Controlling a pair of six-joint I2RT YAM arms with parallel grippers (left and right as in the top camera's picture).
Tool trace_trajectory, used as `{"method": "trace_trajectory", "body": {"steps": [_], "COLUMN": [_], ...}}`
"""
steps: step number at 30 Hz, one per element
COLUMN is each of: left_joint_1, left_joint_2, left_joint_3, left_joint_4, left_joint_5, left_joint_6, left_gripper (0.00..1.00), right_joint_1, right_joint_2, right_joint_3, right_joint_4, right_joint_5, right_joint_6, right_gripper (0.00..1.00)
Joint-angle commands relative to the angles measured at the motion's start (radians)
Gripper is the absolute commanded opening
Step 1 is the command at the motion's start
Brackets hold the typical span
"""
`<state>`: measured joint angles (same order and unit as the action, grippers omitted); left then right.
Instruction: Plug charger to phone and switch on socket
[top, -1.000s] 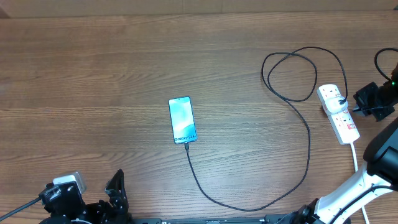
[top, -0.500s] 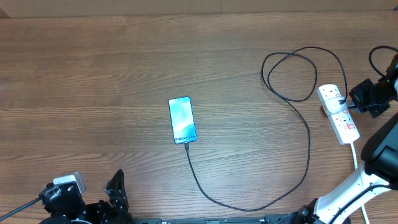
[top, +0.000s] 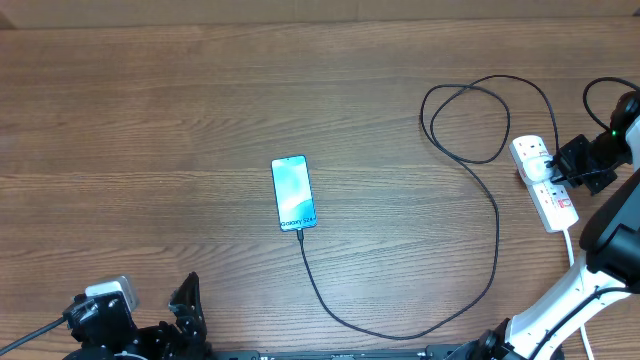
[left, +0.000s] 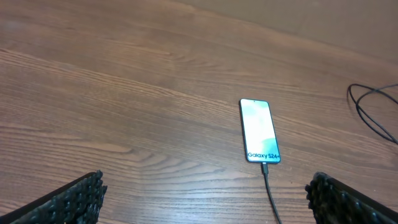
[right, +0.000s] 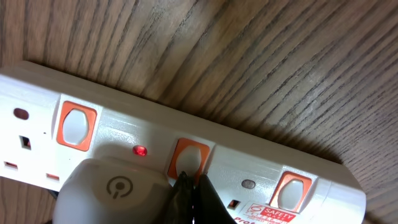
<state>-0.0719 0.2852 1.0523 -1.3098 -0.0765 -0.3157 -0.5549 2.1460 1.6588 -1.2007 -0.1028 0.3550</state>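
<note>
The phone lies flat mid-table, its cyan screen lit; it also shows in the left wrist view. The black charger cable is plugged into the phone's near end, curves right and loops up to the white socket. In the right wrist view a pale plug body sits in the socket, and a small red light glows beside it. My right gripper is shut, its tips touching an orange-framed switch. My left gripper is open and empty, near the table's front-left edge.
The socket's thick white cord runs toward the front right, past the right arm's white base. Two more orange-framed switches flank the touched one. The charger cable loops at the back right.
My right gripper has moved left, from just beside the socket onto its edge. The phone, cable and left arm have not moved.
</note>
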Motion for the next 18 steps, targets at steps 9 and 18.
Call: {"method": "trace_trajectory", "body": {"steps": [9, 18], "left_joint_1": [-0.001, -0.001], "left_joint_2": [0.0, 0.0], "left_joint_3": [-0.001, -0.001], "left_joint_4": [0.005, 0.005], "left_joint_5": [-0.013, -0.022], "left_joint_6": [-0.014, -0.013], "left_gripper": [1.0, 1.0], "right_joint_1": [0.01, -0.018], "right_joint_2": [0.007, -0.054], "right_joint_3": [0.011, 0.238], "right_joint_4": [0.005, -0.209], "right_joint_5": [-0.019, 0.028], "right_joint_6": [-0.015, -0.004], "right_gripper": [0.04, 0.04]}}
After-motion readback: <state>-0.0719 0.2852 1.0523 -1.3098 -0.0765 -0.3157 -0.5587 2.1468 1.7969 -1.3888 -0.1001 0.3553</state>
